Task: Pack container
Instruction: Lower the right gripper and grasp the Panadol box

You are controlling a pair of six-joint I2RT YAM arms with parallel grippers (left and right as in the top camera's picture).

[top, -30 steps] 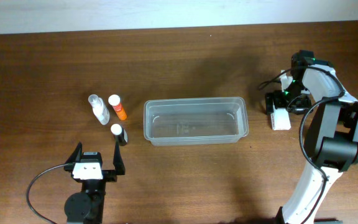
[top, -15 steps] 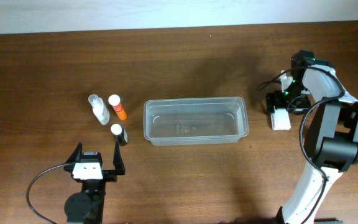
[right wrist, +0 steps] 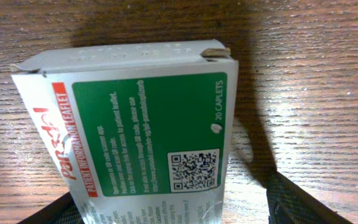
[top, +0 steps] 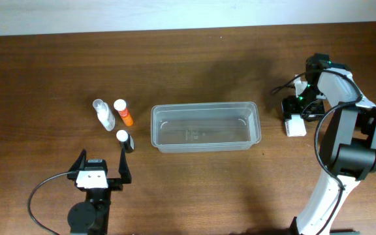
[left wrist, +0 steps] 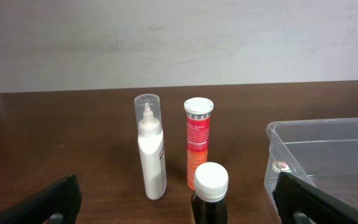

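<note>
1. The right claw (right wrist: 173, 208) hangs over a small white and green box (right wrist: 142, 130) at the right end of the table (top: 194, 59). Its jaws are spread, one on each side of the box.
2. In the right wrist view, one dark finger (right wrist: 297, 202) stands clear of the box edge, with a strip of bare wood between them. The other finger sits low at the opposite corner, close against the box. Whether it touches the card cannot be told.
3. The box lies flat on the wood, not lifted. Its green panel faces up and shows a square code and the words "20 CAPLETS".
4. The left claw (top: 104, 156) rests at the near left of the table with its jaws spread wide. It holds nothing and touches nothing.
5. A dark bottle with a white cap (top: 125, 139) stands just beyond the left claw's right-hand finger. In the left wrist view it lies between the two fingers, apart from both.
6. Farther back stand a clear-capped dropper bottle (top: 103, 113) and an orange tube (top: 123, 112), side by side and upright.
7. The container (top: 205, 105) sits in the middle of the table with its long side running left to right. It is just right of the bottles and well left of the box, and neither claw touches it.
</note>
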